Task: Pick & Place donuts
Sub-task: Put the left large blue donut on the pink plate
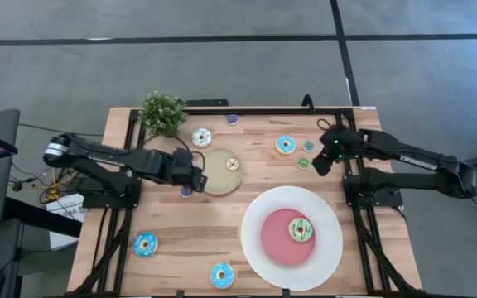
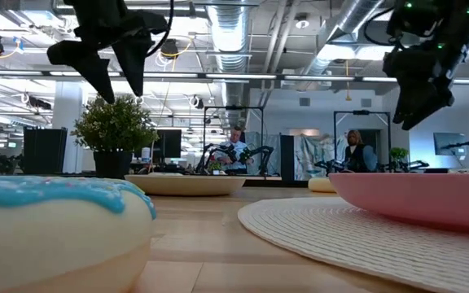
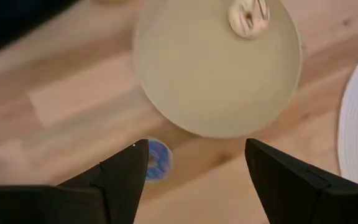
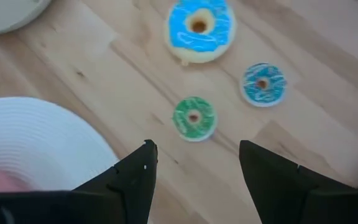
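Note:
My left gripper (image 1: 195,176) hangs open above the table beside the small tan plate (image 1: 214,175). A tiny blue donut (image 3: 158,160) lies on the wood just off one fingertip, untouched. A tiny cream donut (image 3: 248,17) lies on the tan plate. My right gripper (image 1: 322,161) hangs open over a tiny green donut (image 4: 194,117); a tiny blue donut (image 4: 263,84) and a larger blue-iced donut (image 4: 199,28) lie flat beyond it. A green-iced donut (image 1: 300,229) rests on the pink plate on the big white placemat (image 1: 255,248).
A potted plant (image 1: 163,113) stands at the far left, with a pale-iced donut (image 1: 201,137) and a tiny purple one (image 1: 233,119) near it. Two blue-iced donuts (image 1: 145,244) (image 1: 222,275) lie near the front edge. People stand in the room behind the table.

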{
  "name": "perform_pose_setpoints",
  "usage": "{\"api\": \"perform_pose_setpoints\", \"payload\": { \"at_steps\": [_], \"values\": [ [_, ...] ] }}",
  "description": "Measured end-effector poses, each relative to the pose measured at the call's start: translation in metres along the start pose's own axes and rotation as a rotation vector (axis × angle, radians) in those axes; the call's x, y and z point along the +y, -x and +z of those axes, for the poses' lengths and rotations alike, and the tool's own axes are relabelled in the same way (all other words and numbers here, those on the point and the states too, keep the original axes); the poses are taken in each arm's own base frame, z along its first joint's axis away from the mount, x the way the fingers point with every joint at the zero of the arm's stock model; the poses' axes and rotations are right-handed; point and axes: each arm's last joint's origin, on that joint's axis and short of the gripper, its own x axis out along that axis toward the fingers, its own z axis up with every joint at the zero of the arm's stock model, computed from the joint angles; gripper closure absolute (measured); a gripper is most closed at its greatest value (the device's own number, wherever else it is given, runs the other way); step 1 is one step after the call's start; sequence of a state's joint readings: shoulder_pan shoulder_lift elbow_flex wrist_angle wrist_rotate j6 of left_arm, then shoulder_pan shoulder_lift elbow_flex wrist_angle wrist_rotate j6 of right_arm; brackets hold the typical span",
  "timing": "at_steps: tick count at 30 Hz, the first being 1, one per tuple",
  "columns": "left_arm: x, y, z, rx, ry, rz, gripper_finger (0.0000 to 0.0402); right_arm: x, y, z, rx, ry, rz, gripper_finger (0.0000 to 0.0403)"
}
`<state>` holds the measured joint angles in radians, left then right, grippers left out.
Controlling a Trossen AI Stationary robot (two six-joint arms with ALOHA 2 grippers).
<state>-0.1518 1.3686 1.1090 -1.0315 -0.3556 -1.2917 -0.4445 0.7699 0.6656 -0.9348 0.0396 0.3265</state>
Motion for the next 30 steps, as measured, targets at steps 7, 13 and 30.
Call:
{"api": "perform_pose_setpoints", "payload": {
  "at_steps": [7,13,30],
  "values": [
    [-0.017,0.003,-0.043,0.126,0.104,-0.019,0.015,-0.007,0.002,-0.003,-0.007,-0.025,0.028,0.0187],
    [-0.018,0.022,-0.088,0.212,0.284,-0.033,0.0158,-0.007,0.002,-0.003,-0.005,-0.008,0.027,0.0186],
    [-0.013,0.002,-0.159,0.422,0.213,0.334,0.0184,-0.007,0.001,-0.003,-0.007,-0.029,0.029,0.0188]
  ]
}}
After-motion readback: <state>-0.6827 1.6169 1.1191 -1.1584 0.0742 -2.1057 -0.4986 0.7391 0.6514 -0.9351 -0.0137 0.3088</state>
